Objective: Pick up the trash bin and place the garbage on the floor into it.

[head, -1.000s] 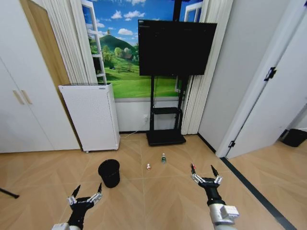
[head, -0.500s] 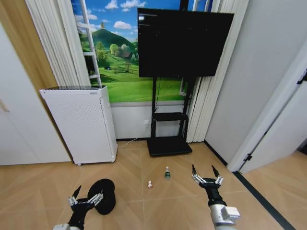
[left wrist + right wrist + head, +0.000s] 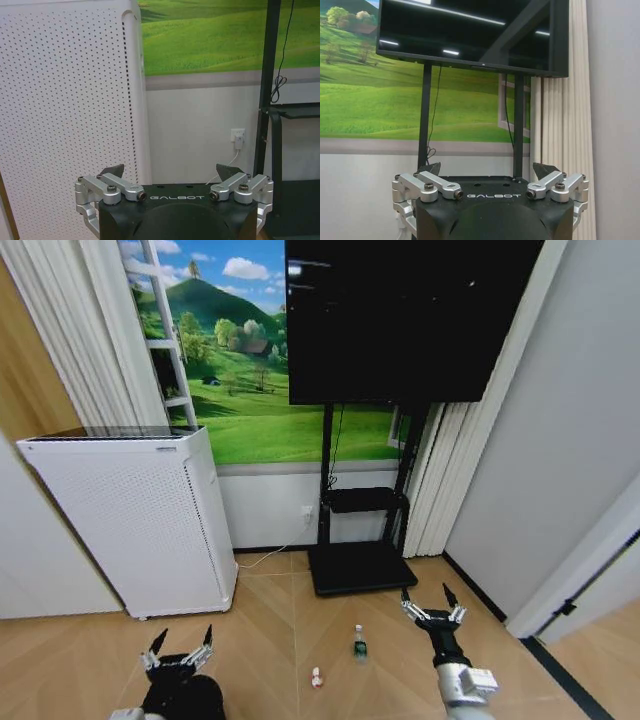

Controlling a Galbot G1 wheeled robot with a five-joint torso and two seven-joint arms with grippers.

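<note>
The trash bin (image 3: 206, 696), black and round, stands on the parquet floor (image 3: 262, 635) at the bottom left of the head view. My left gripper (image 3: 180, 645) hovers open just in front of it and covers part of it. In the left wrist view, the left gripper (image 3: 172, 172) has its fingers spread with nothing between them. The garbage lies mid-floor: a clear bottle (image 3: 359, 642) with a green label, and a small red-and-white piece (image 3: 316, 677). My right gripper (image 3: 432, 605) is open, right of the bottle and apart from it. The right wrist view shows the right gripper (image 3: 490, 171) holding nothing.
A tall white perforated appliance (image 3: 130, 520) stands against the wall at the left, just beyond the bin. A black TV stand (image 3: 360, 565) carrying a large screen (image 3: 400, 320) rises behind the litter. Curtains and a grey wall close off the right side.
The whole picture has shifted: the camera has moved forward, so the appliance, stand and litter look closer and the bin sits lower. Both grippers stay open as before.
</note>
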